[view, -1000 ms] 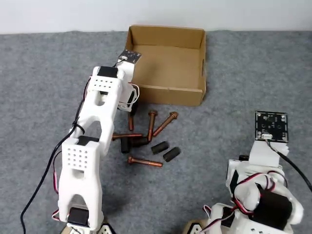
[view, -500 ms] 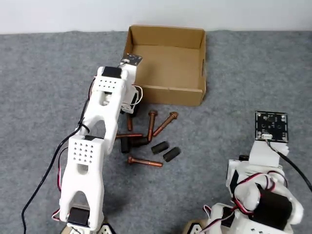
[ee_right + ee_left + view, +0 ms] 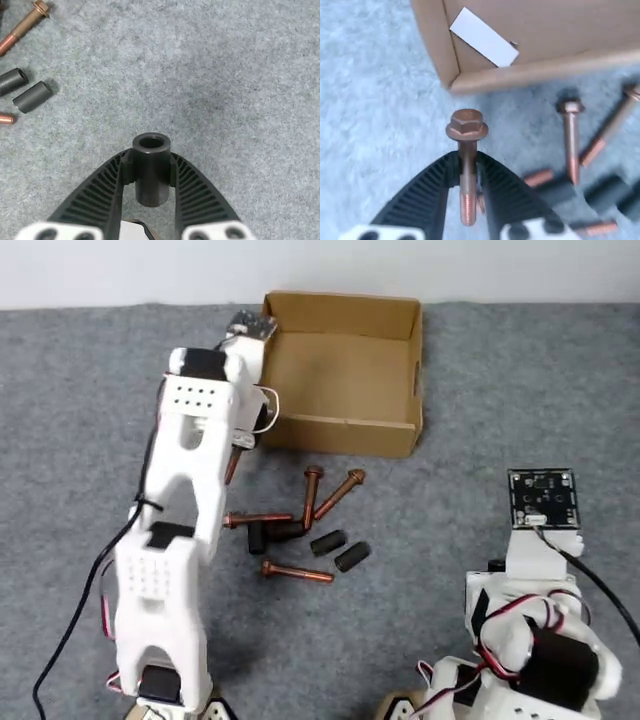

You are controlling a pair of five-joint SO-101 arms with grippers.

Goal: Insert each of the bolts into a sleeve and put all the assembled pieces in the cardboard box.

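My left gripper (image 3: 467, 165) is shut on a copper bolt (image 3: 467, 150), head outward, lifted beside the near left corner of the cardboard box (image 3: 345, 375); the bolt (image 3: 233, 462) pokes out under the left arm in the high view. My right gripper (image 3: 150, 172) is shut on a black sleeve (image 3: 151, 167), its bore facing outward, above bare carpet at the front right. Several loose bolts (image 3: 296, 572) and black sleeves (image 3: 340, 549) lie in a cluster on the carpet in front of the box.
The box is open-topped with a white label (image 3: 484, 37) on its floor. The right arm's camera board (image 3: 543, 498) stands over the carpet at the right. Grey carpet (image 3: 480, 420) lies free right of the pile.
The left arm has risen and swung left and back toward the box's corner, lifting one bolt out of the pile. The right arm has barely shifted.
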